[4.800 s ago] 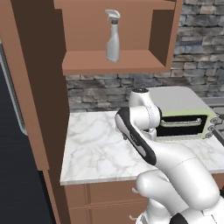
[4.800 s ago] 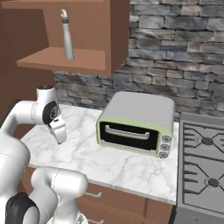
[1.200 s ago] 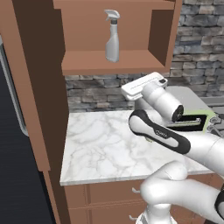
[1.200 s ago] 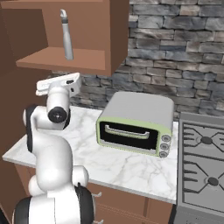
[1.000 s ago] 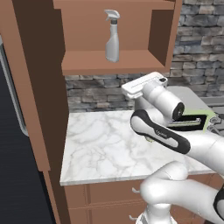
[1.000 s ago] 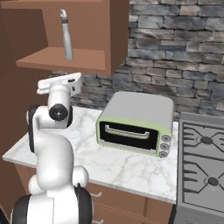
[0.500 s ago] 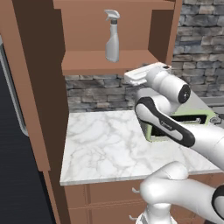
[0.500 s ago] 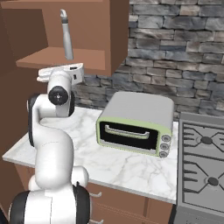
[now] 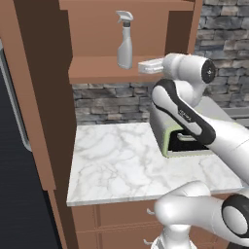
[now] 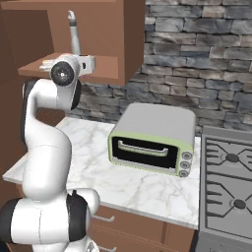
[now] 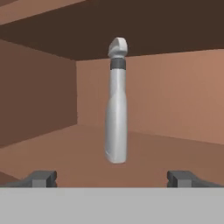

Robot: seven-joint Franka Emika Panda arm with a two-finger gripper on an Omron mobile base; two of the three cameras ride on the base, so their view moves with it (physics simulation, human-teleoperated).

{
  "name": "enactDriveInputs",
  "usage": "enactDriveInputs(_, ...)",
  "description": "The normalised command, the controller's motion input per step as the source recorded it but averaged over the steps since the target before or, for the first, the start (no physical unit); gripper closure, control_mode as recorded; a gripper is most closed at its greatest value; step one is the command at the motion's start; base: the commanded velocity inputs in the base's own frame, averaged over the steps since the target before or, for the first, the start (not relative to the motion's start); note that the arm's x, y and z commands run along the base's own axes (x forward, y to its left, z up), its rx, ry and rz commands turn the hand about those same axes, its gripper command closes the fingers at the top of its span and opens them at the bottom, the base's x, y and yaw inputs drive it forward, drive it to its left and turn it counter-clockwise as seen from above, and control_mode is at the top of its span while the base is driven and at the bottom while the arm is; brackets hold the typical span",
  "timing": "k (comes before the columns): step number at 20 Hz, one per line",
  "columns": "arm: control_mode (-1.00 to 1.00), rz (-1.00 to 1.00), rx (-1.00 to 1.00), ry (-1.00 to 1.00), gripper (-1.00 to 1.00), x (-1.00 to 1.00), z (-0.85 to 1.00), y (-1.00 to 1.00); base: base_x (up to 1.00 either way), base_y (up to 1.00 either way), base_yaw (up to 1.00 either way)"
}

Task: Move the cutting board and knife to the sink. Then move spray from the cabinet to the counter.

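The cabinet (image 9: 121, 73) is the biggest thing here: a brown, open-fronted wooden box on the wall with 1 shelf, hanging above the left part of the surface (image 9: 121, 165). That surface is white marble with grey veins, sitting on brown drawers (image 9: 121, 214) with metal handles. A grey stone wall (image 10: 197, 59) runs behind it.

On the surface to the right stands a toaster oven (image 10: 152, 138), silver-topped with a pale green front, a dark door and 3 knobs down its right side. In the right base view a grey gas stove (image 10: 229, 182) lies just beside it, further right.

The white arm rises and bends so that its hand lies level with the cabinet shelf, pointing into the opening. The gripper (image 11: 112, 177) has its 2 fingers spread as wide as they go, with nothing between them and nothing touched; in the hand view 1 tip sits at the lower left and 1 at the lower right.

The spray (image 9: 125, 41) stands upright on the cabinet shelf, toward the middle of the opening in the left base view, just left of the hand. In the hand view it stands centred between the 2 fingertips but farther back on the shelf, apart from them, its nozzle head at the top.
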Motion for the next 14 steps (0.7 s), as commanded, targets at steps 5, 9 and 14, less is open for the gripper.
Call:
enactDriveInputs(5,-1.0,-0.02,0.0,0.2,-1.0,0.17,0.37,0.0,0.0,0.0,0.0)
enactDriveInputs(9,-1.0,-0.05,0.0,0.16,-1.0,0.21,0.31,0.0,0.0,0.0,0.0)
enactDriveInputs(14,-1.0,-0.01,0.0,0.02,-1.0,0.04,0.04,0.0,0.0,0.0,0.0)
